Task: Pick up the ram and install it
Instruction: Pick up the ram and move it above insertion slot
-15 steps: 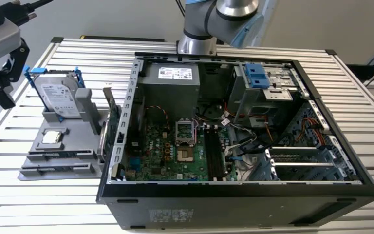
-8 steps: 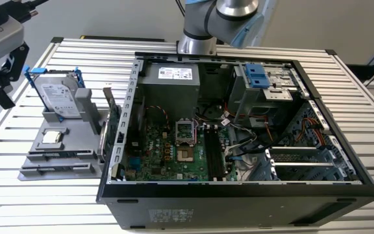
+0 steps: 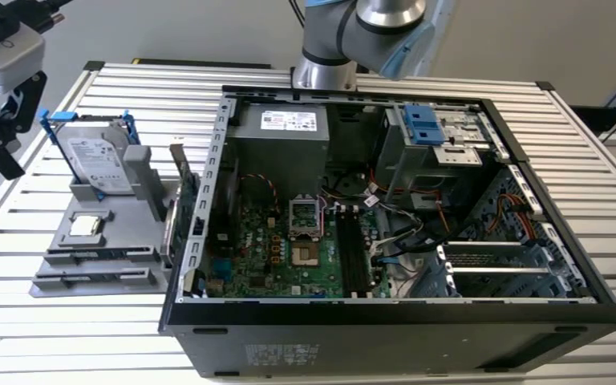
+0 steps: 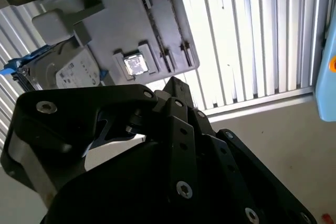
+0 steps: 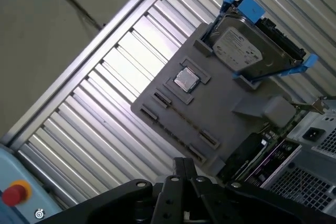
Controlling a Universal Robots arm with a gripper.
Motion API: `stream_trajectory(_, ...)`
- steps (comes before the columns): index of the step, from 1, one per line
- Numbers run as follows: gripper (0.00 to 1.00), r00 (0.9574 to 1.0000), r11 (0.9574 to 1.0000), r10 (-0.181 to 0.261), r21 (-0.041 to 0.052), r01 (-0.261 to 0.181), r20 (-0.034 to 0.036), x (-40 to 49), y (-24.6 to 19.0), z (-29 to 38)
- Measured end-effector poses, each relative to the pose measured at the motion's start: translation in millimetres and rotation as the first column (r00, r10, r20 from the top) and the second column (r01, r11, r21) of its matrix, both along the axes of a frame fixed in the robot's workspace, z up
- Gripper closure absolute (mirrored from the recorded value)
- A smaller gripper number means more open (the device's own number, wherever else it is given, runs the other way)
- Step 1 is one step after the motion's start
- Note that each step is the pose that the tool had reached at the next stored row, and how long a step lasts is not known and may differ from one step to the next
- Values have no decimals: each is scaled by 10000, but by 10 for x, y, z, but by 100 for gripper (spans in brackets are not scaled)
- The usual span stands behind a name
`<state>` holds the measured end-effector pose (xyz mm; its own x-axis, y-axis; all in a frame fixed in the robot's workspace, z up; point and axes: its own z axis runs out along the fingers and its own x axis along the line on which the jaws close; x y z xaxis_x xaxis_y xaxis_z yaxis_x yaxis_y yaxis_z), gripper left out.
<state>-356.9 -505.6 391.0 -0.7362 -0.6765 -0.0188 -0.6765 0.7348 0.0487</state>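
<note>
- black two-finger tool (image 5: 181, 163) hangs closed, seemingly empty, beyond the slatted metal counter (image 3: 73, 321).
- grey plastic parts tray (image 5: 173, 124) has slim cradles that hold the thin ram sticks.
- open black computer case (image 3: 394, 337) lies sideways, baring its slots for access.

Robotics lab or assembly test bench: slatted aluminium table (image 3: 51, 321) carrying an opened computer tower (image 3: 394, 329) and a grey parts fixture (image 3: 105, 257), robot arm (image 3: 335, 48) rising behind the tower.
</note>
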Motion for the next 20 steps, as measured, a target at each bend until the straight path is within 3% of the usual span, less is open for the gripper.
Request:
stream_trajectory(13, 100, 9995, 9995, 307, 0, -307, -1, -1, 0, 0)
stream_trajectory(20, 100, 9966, 9966, 830, 0, -830, 0, 0, 0, 0)
